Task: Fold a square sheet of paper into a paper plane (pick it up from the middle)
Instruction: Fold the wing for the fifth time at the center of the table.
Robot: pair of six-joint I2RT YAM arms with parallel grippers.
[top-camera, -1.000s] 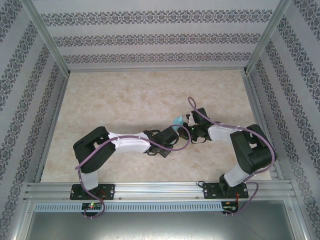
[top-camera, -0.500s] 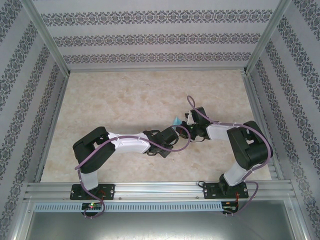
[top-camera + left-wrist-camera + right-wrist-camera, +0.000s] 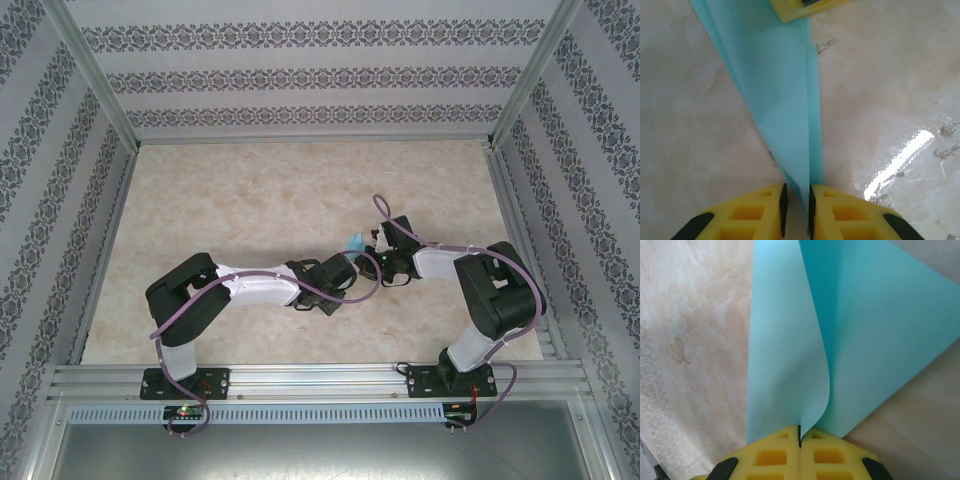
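The turquoise sheet of paper, folded into a slender pointed paper plane (image 3: 353, 240), is held up over the table's middle between the two grippers. My right gripper (image 3: 800, 432) is shut on a fold of the paper plane (image 3: 865, 340), whose two flaps spread away from it. My left gripper (image 3: 796, 200) has its jaws slightly apart around the narrow end of the plane (image 3: 785, 100): the paper lies against the right pad, with a gap to the left pad. The right gripper's yellow fingertip (image 3: 795, 7) shows at the paper's far end. From above, the left gripper (image 3: 350, 260) and right gripper (image 3: 368, 250) nearly meet.
The marbled beige table (image 3: 250, 190) is bare around the arms. Patterned walls and metal posts (image 3: 95, 95) enclose it on three sides, with a metal rail (image 3: 320, 378) along the near edge.
The left gripper's jaws have parted a little around the paper. The right arm shifted slightly, and the paper stays held by the right gripper.
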